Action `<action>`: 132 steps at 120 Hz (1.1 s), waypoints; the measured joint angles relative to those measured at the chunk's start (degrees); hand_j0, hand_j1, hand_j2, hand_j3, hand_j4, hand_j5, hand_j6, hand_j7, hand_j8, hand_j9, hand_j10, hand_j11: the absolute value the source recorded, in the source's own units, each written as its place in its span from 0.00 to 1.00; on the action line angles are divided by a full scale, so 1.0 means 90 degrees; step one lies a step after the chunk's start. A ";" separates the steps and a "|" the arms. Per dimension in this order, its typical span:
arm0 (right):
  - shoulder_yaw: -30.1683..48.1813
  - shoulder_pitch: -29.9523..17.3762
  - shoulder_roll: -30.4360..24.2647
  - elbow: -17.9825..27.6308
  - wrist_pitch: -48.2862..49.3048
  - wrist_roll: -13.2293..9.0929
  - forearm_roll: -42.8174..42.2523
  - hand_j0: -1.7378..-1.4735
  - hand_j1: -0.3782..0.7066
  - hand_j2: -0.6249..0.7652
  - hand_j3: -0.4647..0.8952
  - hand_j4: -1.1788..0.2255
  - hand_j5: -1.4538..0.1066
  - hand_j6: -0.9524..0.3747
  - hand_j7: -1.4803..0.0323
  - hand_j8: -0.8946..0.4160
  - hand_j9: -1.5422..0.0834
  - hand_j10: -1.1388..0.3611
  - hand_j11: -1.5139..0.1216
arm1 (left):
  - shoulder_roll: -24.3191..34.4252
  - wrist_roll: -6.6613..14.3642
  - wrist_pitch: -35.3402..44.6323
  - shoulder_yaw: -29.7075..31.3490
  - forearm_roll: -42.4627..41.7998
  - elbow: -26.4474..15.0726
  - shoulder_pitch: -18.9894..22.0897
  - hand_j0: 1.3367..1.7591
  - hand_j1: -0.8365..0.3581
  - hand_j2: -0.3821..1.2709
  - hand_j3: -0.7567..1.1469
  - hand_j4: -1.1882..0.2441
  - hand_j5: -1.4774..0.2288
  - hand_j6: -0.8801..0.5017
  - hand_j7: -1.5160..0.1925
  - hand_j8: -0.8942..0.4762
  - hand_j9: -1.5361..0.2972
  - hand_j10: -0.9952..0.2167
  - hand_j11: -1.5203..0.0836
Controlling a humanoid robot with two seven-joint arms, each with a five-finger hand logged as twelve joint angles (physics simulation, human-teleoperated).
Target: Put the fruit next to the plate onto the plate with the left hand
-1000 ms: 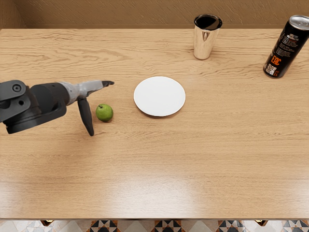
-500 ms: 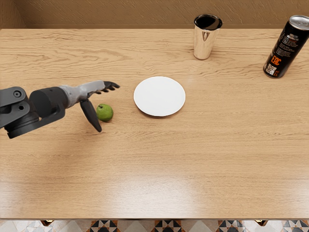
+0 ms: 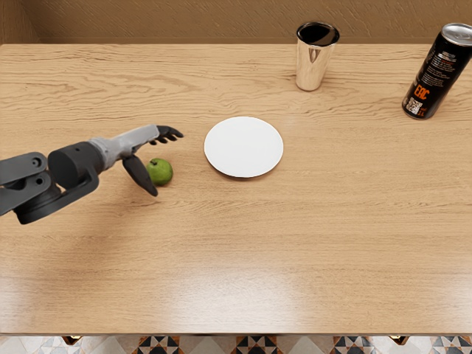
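Big light wooden table [image 3: 295,243] fills pretty much the whole head view, grain running side to side. The left arm [image 3: 51,177] comes in from the left edge, chunky dark grey joints and then a paler grey forearm. At the end of it the left hand [image 3: 147,147] sits over the left-middle part of the table. The hand is open: its dark fingers [image 3: 169,133] are stretched out toward the plate and a bit spread, and the thumb [image 3: 140,175] hangs down on the near side. It's got hold of nothing. A round white plate [image 3: 243,147] lies flat around the middle of the table, a little toward the back. A black drink can [image 3: 436,71] with red and white print stands at the far right corner. A shiny metal cup [image 3: 316,57] stands upright at the back edge, well apart from the can. Smallest thing is the fruit, a green apple [image 3: 160,171], resting on the table just left of the plate, not on it. It sits tucked right beside the thumb, below the outstretched fingers; can't tell if the thumb actually touches it.
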 joint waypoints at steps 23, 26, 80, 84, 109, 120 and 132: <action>-0.0002 0.0001 0.0000 -0.0005 0.0002 0.0000 -0.0002 0.30 0.06 0.45 0.34 0.82 0.91 0.70 0.95 0.66 0.93 0.74 0.90 | 0.0044 -0.0181 0.0003 0.0008 0.0069 0.0100 0.0108 0.76 0.74 0.26 0.40 0.65 0.67 0.45 0.70 0.47 0.66 0.61 0.74; -0.0002 0.0001 0.0000 -0.0006 0.0001 0.0000 -0.0002 0.30 0.06 0.45 0.34 0.82 0.91 0.70 0.95 0.66 0.93 0.74 0.90 | 0.0033 -0.0190 0.0002 0.0010 0.0074 0.0105 0.0129 0.76 0.73 0.26 0.40 0.65 0.67 0.45 0.69 0.46 0.65 0.61 0.74; -0.0002 0.0009 0.0000 -0.0016 0.0005 0.0000 -0.0003 0.30 0.06 0.45 0.34 0.82 0.91 0.70 0.95 0.66 0.93 0.74 0.90 | -0.0010 -0.0651 0.0002 0.0027 0.0263 0.0403 0.0250 0.76 0.63 0.28 0.40 0.58 0.59 0.37 0.61 0.39 0.58 0.52 0.66; -0.0002 0.0010 0.0000 -0.0017 0.0007 0.0000 -0.0003 0.30 0.06 0.45 0.34 0.82 0.91 0.70 0.95 0.66 0.93 0.74 0.90 | -0.0012 -0.0658 0.0001 0.0037 0.0264 0.0421 0.0245 0.76 0.62 0.28 0.40 0.57 0.58 0.37 0.61 0.38 0.58 0.52 0.65; -0.0002 0.0011 0.0000 -0.0023 0.0009 0.0000 -0.0003 0.30 0.06 0.45 0.34 0.82 0.91 0.70 0.95 0.66 0.93 0.74 0.90 | -0.0146 -0.0674 -0.0003 0.0120 0.0267 0.0505 0.0230 0.76 0.58 0.28 0.40 0.54 0.55 0.34 0.57 0.35 0.55 0.48 0.61; -0.0002 0.0011 0.0000 -0.0026 0.0009 0.0000 -0.0003 0.30 0.06 0.45 0.34 0.82 0.91 0.70 0.95 0.66 0.93 0.74 0.90 | -0.0146 -0.0675 -0.0028 0.0140 0.0268 0.0530 0.0230 0.76 0.56 0.29 0.40 0.53 0.54 0.32 0.56 0.34 0.53 0.47 0.60; -0.0002 0.0011 0.0000 -0.0028 0.0009 0.0000 -0.0003 0.30 0.06 0.45 0.34 0.82 0.91 0.70 0.95 0.66 0.93 0.74 0.90 | -0.0148 -0.0676 -0.0047 0.0158 0.0272 0.0573 0.0217 0.76 0.55 0.29 0.40 0.51 0.53 0.31 0.55 0.33 0.52 0.45 0.59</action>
